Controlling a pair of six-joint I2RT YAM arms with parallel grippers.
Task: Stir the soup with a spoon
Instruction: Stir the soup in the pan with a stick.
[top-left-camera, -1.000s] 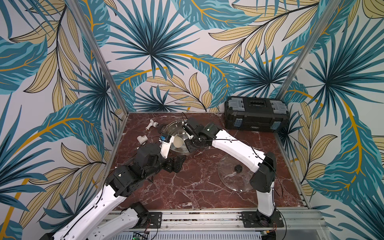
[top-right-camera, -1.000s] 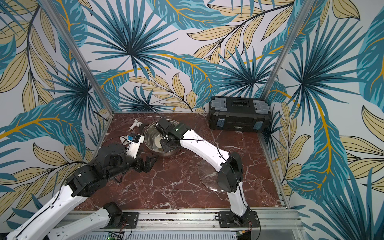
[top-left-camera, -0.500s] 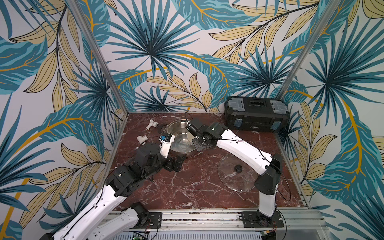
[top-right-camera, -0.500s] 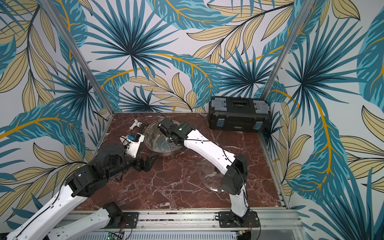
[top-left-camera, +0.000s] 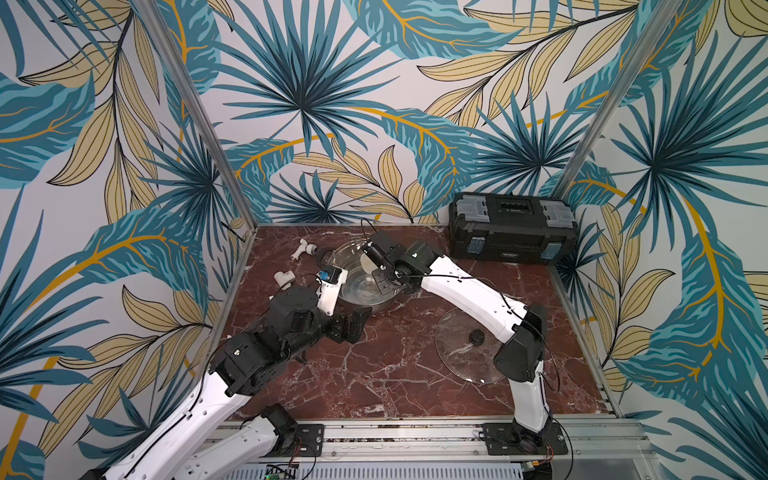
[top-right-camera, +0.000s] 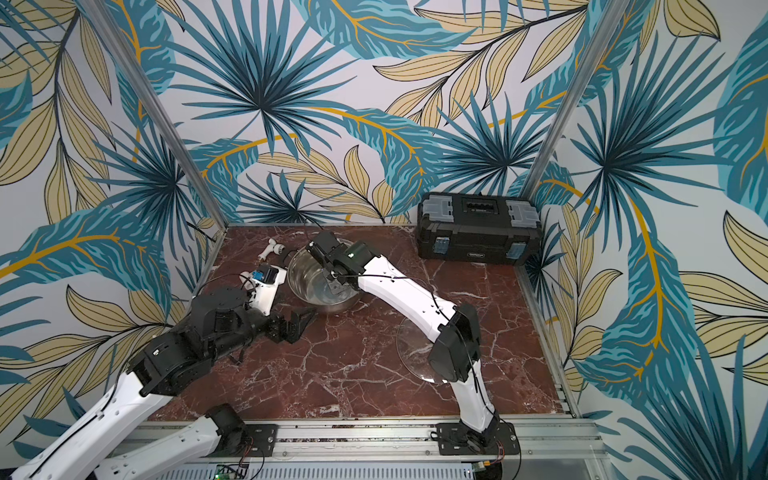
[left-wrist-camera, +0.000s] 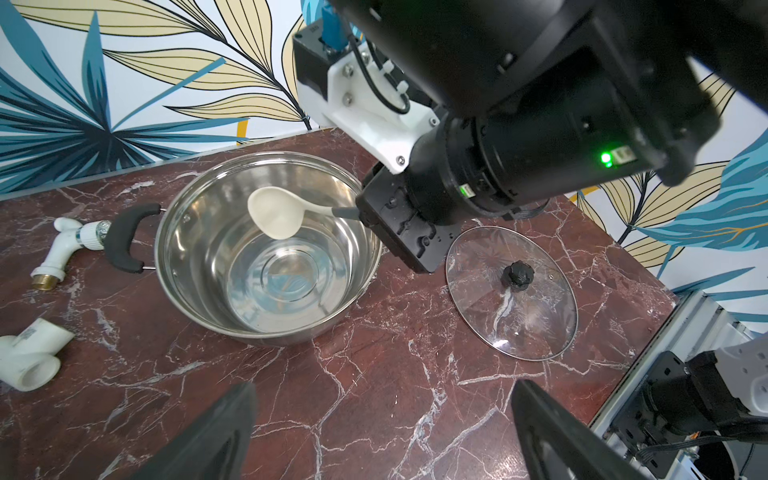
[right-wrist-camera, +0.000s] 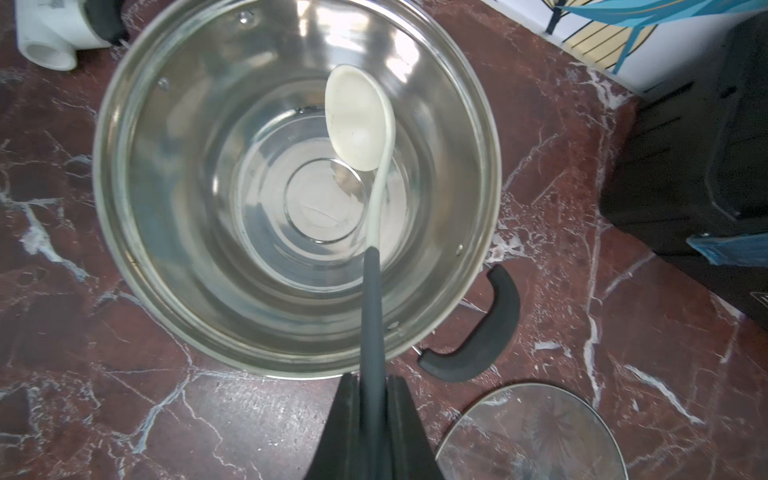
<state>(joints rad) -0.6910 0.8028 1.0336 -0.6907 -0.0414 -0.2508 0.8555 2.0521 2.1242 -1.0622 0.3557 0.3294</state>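
While my right gripper (right-wrist-camera: 370, 380) clamps the spoon (right-wrist-camera: 357, 120) over the pot (right-wrist-camera: 145, 208), my left gripper (left-wrist-camera: 384, 388) gapes empty; the toolbox (top-left-camera: 513, 232) label is unreadable, on a red marble table (top-left-camera: 374, 374) with leaf-print walls (top-left-camera: 332, 83).

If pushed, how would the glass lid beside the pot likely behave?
The glass lid lies flat, knob up, so it would probably slide across the smooth marble table rather than roll or tip. Being glass, it looks fragile and fairly heavy. Its small black knob seems the only easy grip.
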